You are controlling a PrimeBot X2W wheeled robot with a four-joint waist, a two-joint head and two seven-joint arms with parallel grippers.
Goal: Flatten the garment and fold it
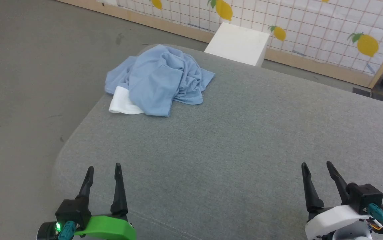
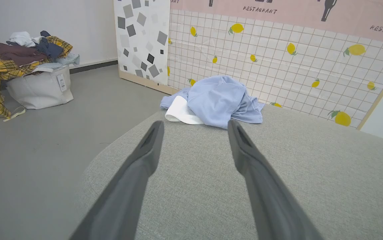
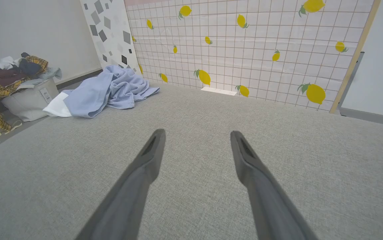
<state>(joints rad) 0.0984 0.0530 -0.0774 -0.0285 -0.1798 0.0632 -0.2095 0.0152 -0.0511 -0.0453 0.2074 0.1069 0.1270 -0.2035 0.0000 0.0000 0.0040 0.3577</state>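
Observation:
The garment (image 1: 159, 80) is a light blue T-shirt lying crumpled in a heap at the far left corner of the grey padded table (image 1: 245, 140). A white cloth (image 1: 121, 101) pokes out from under its left edge. The heap also shows in the left wrist view, garment (image 2: 220, 100), and at the left of the right wrist view, garment (image 3: 108, 90). My left gripper (image 1: 104, 168) is open at the near left, well short of the heap. My right gripper (image 1: 316, 166) is open at the near right, far from it. Both hold nothing.
A white box (image 1: 240, 43) stands on the floor behind the table, against a lemon-patterned panel (image 1: 328, 30). A laundry bag (image 2: 38, 85) heaped with mixed clothes sits on the floor to the left. The table's left edge curves away near the heap.

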